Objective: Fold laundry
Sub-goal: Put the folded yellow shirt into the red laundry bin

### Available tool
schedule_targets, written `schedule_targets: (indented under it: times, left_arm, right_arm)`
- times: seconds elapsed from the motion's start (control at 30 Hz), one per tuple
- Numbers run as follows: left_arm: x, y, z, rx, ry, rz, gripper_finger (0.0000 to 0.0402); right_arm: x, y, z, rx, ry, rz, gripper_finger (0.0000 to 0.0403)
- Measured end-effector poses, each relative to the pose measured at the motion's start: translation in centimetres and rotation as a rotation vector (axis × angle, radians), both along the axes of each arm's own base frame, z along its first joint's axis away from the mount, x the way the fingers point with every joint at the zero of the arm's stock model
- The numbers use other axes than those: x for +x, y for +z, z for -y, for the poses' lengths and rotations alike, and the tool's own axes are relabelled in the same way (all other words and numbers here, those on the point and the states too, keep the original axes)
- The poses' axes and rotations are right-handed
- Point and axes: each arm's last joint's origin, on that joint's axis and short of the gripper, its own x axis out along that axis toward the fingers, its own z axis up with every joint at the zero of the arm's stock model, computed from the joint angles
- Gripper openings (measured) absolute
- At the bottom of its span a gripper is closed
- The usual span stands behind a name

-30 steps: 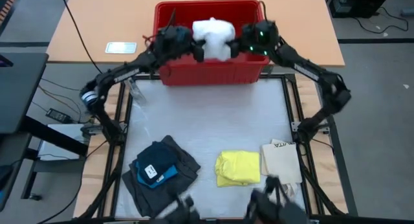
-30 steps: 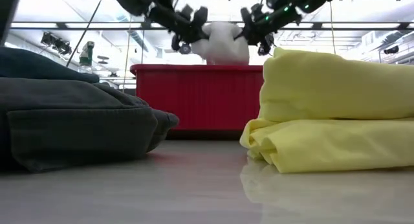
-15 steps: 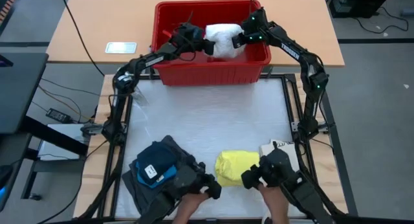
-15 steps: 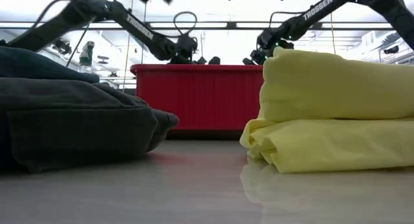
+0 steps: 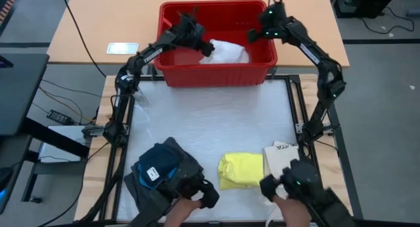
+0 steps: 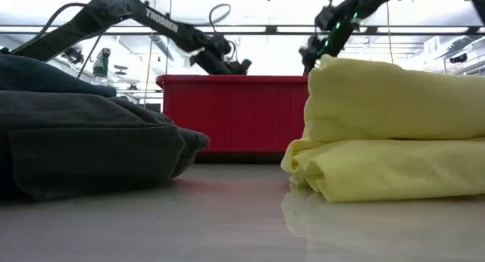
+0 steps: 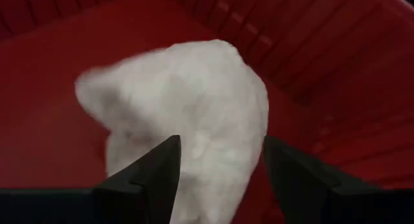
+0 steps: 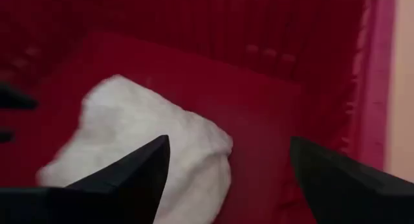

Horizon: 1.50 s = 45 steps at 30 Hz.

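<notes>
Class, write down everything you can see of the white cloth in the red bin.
The white cloth is a soft, fuzzy-looking, crumpled bundle lying loose on the floor of the red bin, towards its right half. The left gripper hovers at its left edge, fingers open with the cloth showing between them; the right gripper is open and clear of it. Nothing grips it.

White crumpled cloth piece (image 5: 228, 52) lying in red plastic bin (image 5: 216, 74); left gripper (image 5: 202, 46) and right gripper (image 5: 254, 34) above bin. Folded yellow cloth (image 5: 240, 170) near front edge.
</notes>
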Motion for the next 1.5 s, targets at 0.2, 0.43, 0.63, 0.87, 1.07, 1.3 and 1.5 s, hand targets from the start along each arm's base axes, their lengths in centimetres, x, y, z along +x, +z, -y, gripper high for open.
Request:
schedule_targets:
  times: [0.2, 0.43, 0.63, 0.87, 1.07, 1.3, 1.5]
  left_arm:
    - [-1.3, 6.1, 2.2, 0.048, -0.057, -0.04, 0.0223]
    - [-2.1, 12.2, 10.7, 0.131, -0.206, -0.025, 0.0205]
    - [-0.3, 14.2, 19.7, 0.129, -0.424, -0.077, 0.0195]
    - [2.6, 13.6, 30.1, 0.044, -0.694, -0.121, 0.0192]
    - [5.2, 10.0, 36.2, -0.029, -0.712, -0.165, 0.0192]
    - [7.8, 2.9, 40.6, -0.158, -0.68, -0.123, 0.0192]
    - [8.3, -2.7, 42.2, -0.255, -0.64, -0.047, 0.0192]
  right_arm:
    - [-0.3, 3.7, -5.9, 0.101, 0.232, 0.092, 0.0299]
    - [1.4, 2.3, -14.6, 0.373, 0.778, 0.145, 0.0275]
    - [2.5, -2.3, -22.7, 0.534, 1.022, 0.102, 0.0274]
    - [2.8, -9.5, -31.0, 0.711, 1.164, 0.063, 0.0274]
    - [3.1, -14.3, -34.6, 0.735, 1.133, 0.115, 0.0274]
    - [3.9, -18.8, -36.6, 0.714, 1.091, 0.011, 0.0274]
    - [4.8, -21.6, -37.3, 0.713, 1.072, -0.103, 0.0274]
